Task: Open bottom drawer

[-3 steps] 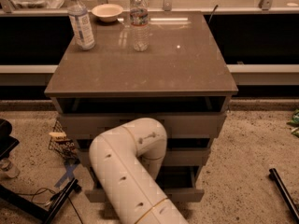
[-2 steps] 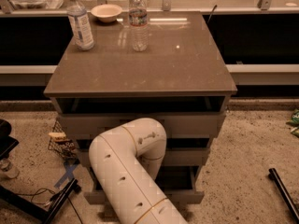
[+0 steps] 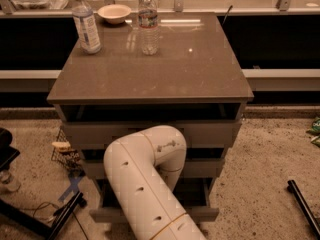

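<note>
Bottom drawer [image 3: 202, 214] partly open; end effector hidden behind arm [image 3: 145, 184].

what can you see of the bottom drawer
The bottom drawer is the lowest, slim light-grey front panel of the cabinet, apparently pulled out slightly, with a dark gap above it. The white arm crosses its middle, hiding its handle and the gripper, which is out of sight behind it.

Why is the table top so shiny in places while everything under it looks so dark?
Camera view: overhead light glares as a pale streak on the table top beside the clear bottle. Same camera view: the top casts shadow downward, so the bottom drawer looks dark inside. The white arm blocks the middle, and the tool is hidden behind it.
</note>
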### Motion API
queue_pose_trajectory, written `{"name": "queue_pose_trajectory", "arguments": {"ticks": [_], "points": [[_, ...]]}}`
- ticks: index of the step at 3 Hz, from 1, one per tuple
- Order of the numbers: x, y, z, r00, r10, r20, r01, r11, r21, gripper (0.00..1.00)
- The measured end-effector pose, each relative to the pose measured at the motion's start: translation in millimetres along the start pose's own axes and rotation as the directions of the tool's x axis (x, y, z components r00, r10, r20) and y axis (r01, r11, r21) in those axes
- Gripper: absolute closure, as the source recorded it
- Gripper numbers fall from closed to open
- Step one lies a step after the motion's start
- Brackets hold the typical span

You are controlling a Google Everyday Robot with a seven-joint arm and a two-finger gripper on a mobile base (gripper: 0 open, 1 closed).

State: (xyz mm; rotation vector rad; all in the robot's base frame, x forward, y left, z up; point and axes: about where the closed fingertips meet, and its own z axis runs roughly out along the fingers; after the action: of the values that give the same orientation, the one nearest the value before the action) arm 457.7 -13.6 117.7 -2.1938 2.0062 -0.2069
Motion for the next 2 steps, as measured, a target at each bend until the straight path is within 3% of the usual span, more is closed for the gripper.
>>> {"name": "queue_pose_trajectory", "arguments": {"ticks": [2], "points": [[-0.1, 0.0, 0.0, 1.000, 0.000, 0.000, 0.000, 1.0000, 0.000, 1.00]]}}
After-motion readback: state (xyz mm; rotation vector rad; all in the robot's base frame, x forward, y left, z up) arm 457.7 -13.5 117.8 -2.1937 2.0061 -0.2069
